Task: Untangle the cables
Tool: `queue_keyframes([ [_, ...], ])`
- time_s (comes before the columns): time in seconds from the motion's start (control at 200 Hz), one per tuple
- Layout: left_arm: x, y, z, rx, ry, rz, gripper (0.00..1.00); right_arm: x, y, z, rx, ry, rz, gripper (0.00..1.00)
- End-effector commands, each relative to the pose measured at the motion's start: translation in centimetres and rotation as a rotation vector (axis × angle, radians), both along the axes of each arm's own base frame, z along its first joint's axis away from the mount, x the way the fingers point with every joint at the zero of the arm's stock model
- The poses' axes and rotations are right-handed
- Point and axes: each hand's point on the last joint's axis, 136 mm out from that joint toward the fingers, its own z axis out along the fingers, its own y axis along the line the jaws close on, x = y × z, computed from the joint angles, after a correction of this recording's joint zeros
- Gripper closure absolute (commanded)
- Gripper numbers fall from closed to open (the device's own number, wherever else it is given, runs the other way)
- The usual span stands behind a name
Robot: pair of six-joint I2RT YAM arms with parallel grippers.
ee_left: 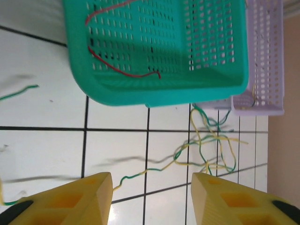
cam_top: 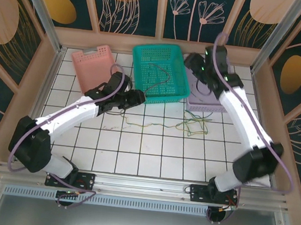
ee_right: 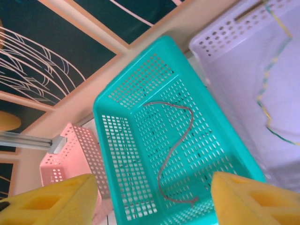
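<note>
The left fingers (ee_left: pixel 79 197) stand apart with nothing held. On the tabletop (ee_left: pixel 42 136) beyond their tips, a thin green-and-yellow strand (ee_left: pixel 136 176) runs across the gap between them without touching either. It leads right into the tangle of yellow and green cables (ee_left: pixel 206 145), which lies on the tiles just before the teal basket (ee_left: pixel 211 89) and the lilac basket (ee_left: pixel 267 70).

A red cable (ee_left: pixel 117 70) lies loose on the teal basket's floor. The right fingers (ee_right: pixel 243 201) are also spread and empty, hanging over that basket, and the red cable shows well below in the gap between them. Another yellow-green cable (ee_right: pixel 269 93) lies in the lilac basket, to the right of these fingers. A pink basket (ee_right: pixel 70 159) sits beside the teal one.
</note>
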Motion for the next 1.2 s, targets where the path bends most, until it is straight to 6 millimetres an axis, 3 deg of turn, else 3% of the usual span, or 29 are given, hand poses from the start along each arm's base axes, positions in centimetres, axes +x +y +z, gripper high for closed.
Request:
queue_keyframes([
  [0.0,-1.3,-2.2,-1.7,-0.016,0.015,-0.167,0.52,-5.1,-2.8,-9.8,-0.096,0.221,-0.045,0.39],
  [0.105,-3.1,-3.4,-4.1,0.07,0.038,-0.296,0.51,-10.1,-5.0,-15.5,-0.002,0.345,-0.066,0.48],
  [0.165,-3.9,-4.2,-5.2,0.103,0.033,-0.351,0.47,-11.6,-5.6,-17.9,0.068,0.395,-0.064,0.5],
  [0.285,-5.2,-5.9,-7.0,0.162,-0.005,-0.461,0.35,-12.4,-5.3,-21.7,0.033,0.451,-0.005,0.49],
  [0.375,-4.6,-6.1,-8.2,0.227,-0.046,-0.488,0.3,-12.1,-4.6,-24.0,-0.031,0.488,0.054,0.47],
  [0.47,-3.0,-5.7,-8.0,0.313,-0.12,-0.493,0.25,-11.4,-3.7,-24.6,-0.08,0.486,0.121,0.45],
  [0.485,-2.9,-5.6,-8.9,0.337,-0.11,-0.5,0.24,-11.3,-3.6,-24.6,-0.092,0.487,0.127,0.44],
  [0.53,-2.4,-5.4,-9.2,0.375,-0.128,-0.515,0.22,-11.2,-3.6,-24.8,-0.132,0.492,0.144,0.43],
  [0.701,-2.5,-5.2,-10.8,0.435,-0.144,-0.581,0.19,-12.2,-3.9,-27.3,-0.208,0.58,0.177,0.43],
  [1.036,-4.1,-7.2,-13.0,0.419,-0.144,-0.676,0.2,-11.8,-2.5,-28.3,-0.259,0.599,0.21,0.52],
  [1.191,-3.2,-6.2,-14.8,0.501,-0.131,-0.644,0.27,-12.2,-2.6,-28.8,-0.281,0.618,0.213,0.64],
])
